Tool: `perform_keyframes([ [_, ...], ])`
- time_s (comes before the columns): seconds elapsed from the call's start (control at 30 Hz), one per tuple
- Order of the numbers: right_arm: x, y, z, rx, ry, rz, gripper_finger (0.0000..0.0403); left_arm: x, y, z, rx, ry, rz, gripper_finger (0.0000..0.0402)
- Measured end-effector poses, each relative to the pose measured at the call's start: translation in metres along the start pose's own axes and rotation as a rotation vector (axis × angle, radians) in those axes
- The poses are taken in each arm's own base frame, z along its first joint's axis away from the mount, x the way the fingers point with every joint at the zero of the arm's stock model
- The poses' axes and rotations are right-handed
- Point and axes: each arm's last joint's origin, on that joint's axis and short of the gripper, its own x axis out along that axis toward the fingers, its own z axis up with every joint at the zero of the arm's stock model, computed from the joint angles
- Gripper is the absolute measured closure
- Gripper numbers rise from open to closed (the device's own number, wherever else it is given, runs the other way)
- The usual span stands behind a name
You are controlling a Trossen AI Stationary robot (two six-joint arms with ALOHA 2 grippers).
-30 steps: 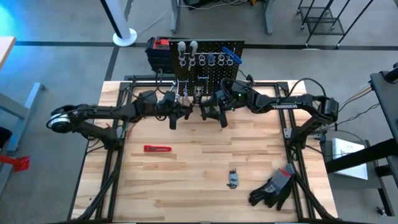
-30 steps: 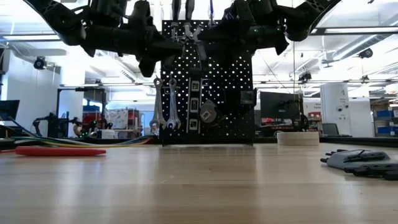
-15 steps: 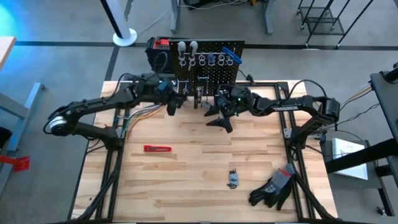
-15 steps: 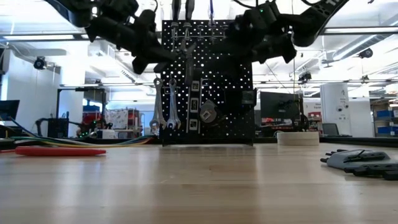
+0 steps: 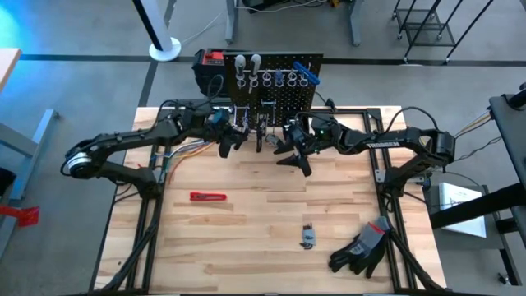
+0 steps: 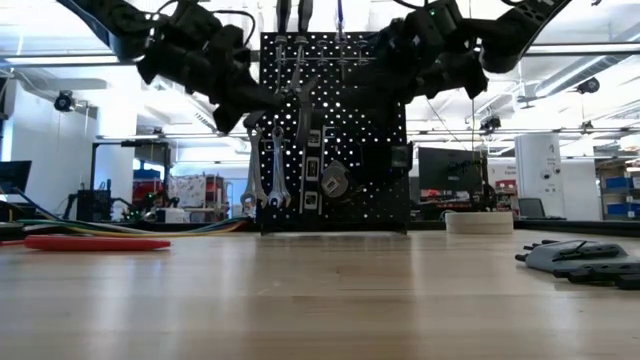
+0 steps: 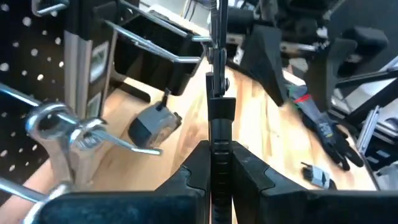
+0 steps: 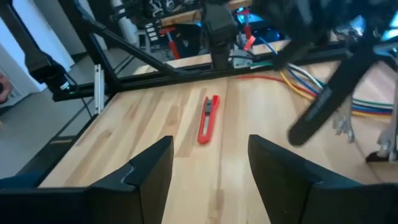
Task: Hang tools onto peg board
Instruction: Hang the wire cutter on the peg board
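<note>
Up against the peg board (image 5: 275, 78), at the far edge of the table (image 5: 246, 247), both arms work close together. Left gripper (image 5: 228, 144) sits just in front of the board's lower part, fingers (image 7: 249, 177) clamped tight on a slim dark tool (image 7: 218, 121); the tool's shaft runs straight out from the fingertips toward the board's wire hooks, and its far end is cut off at the frame edge, so type cannot be made out. Beside that grip, two silver wrenches (image 6: 266, 165) hang on the board, with a small grey round tool (image 7: 153, 121) just beyond the gripper; black bin (image 7: 155, 50) is behind it.

Right gripper (image 5: 294, 158) hovers just beside the left one, in front of the board, jaws apart and holding nothing; between its fingers (image 8: 146, 171) the red-handled tool shows, lying on the table beyond.

Well apart from both grippers, toward the near side: red-handled tool (image 5: 208, 196) lying flat, a small grey tool (image 5: 307, 237), black gloves (image 5: 362, 247). Upper-row tools on the board are partly hidden by the arms in the low view. Red-and-black box (image 5: 209, 70) stands behind the board.
</note>
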Motion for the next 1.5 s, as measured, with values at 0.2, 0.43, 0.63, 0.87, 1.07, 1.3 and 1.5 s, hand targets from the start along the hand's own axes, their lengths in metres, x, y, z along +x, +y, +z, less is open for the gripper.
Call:
perform_keyframes([
  [0.2,-0.001,0.000,0.000,0.003,0.002,-0.002,0.0208,0.004,0.001,0.001,0.012,-0.021,-0.048,0.0380],
  [0.43,0.000,0.000,0.000,0.013,0.003,-0.003,0.0208,0.016,0.010,-0.002,-0.002,0.007,-0.053,0.0380],
  [0.63,0.000,-0.001,0.000,0.018,0.002,-0.003,0.0210,0.018,0.014,0.001,-0.003,-0.008,-0.045,0.0380],
  [0.87,0.000,-0.001,0.000,0.015,0.003,-0.003,0.0212,0.017,0.017,0.002,-0.010,-0.010,-0.040,0.0380],
  [1.07,0.000,-0.001,-0.001,0.015,0.004,-0.003,0.0213,0.016,0.019,0.002,-0.014,-0.012,-0.035,0.0380],
  [1.3,0.000,-0.001,-0.001,0.019,0.004,-0.003,0.0213,0.014,0.021,0.003,-0.014,-0.014,-0.035,0.0380],
  [1.5,0.000,-0.001,-0.001,0.020,0.005,-0.004,0.0213,0.014,0.022,0.002,-0.018,-0.010,-0.032,0.0380],
])
